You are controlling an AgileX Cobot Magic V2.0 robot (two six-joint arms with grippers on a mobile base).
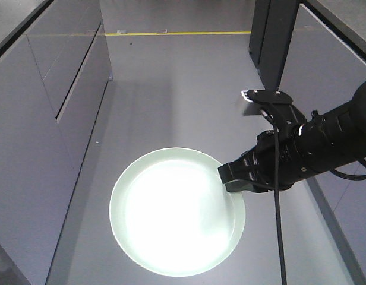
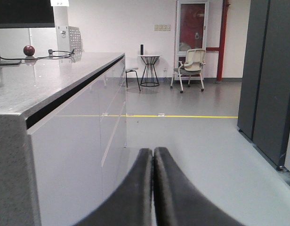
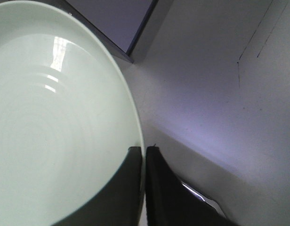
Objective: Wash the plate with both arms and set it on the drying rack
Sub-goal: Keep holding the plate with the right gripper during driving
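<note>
Mint-green plate (image 1: pixel 171 219) pinched at rim by right claw (image 1: pixel 229 178)

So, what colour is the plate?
The plate is plain pale mint green; clearest in the right wrist view.

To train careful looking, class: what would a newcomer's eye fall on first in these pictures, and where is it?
The glaring pale green plate fills the lower middle of the front view. The right gripper pinches its right rim, clamping it from both faces. The left gripper is shut on nothing, beside a grey counter.
</note>
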